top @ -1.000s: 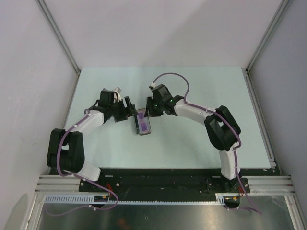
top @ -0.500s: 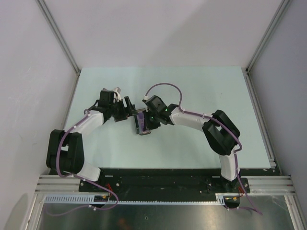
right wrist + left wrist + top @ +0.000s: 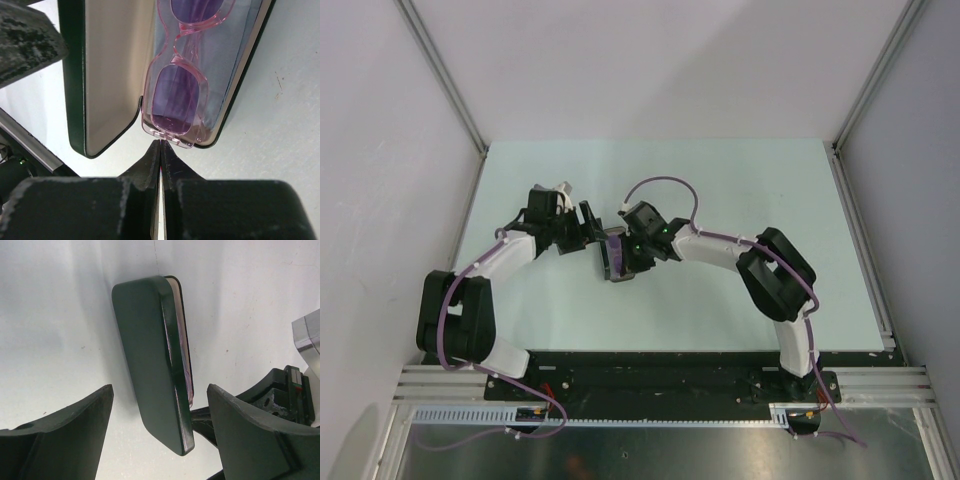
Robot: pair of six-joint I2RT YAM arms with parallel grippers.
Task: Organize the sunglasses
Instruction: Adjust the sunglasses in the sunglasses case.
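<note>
The sunglasses (image 3: 175, 95), pink frame with purple lenses, lie in the open black case (image 3: 75, 100) on a light blue cloth (image 3: 227, 60). One end of the frame sticks out over the case rim. My right gripper (image 3: 160, 142) is shut and empty, its tips right at that end of the frame. In the top view the right gripper (image 3: 627, 250) sits over the case (image 3: 612, 262) and hides only part of the glasses. My left gripper (image 3: 160, 389) is open, its fingers either side of the raised case lid (image 3: 147, 355) without touching it; it also shows in the top view (image 3: 588, 226).
The pale green table (image 3: 740, 180) is bounded by white walls with metal rails at left and right. Both arms meet at the table's middle. The arm bases stand at the near edge.
My right gripper has moved toward the near edge and down onto the case and now covers only part of the purple glasses in the top view. The left arm has stayed put.
</note>
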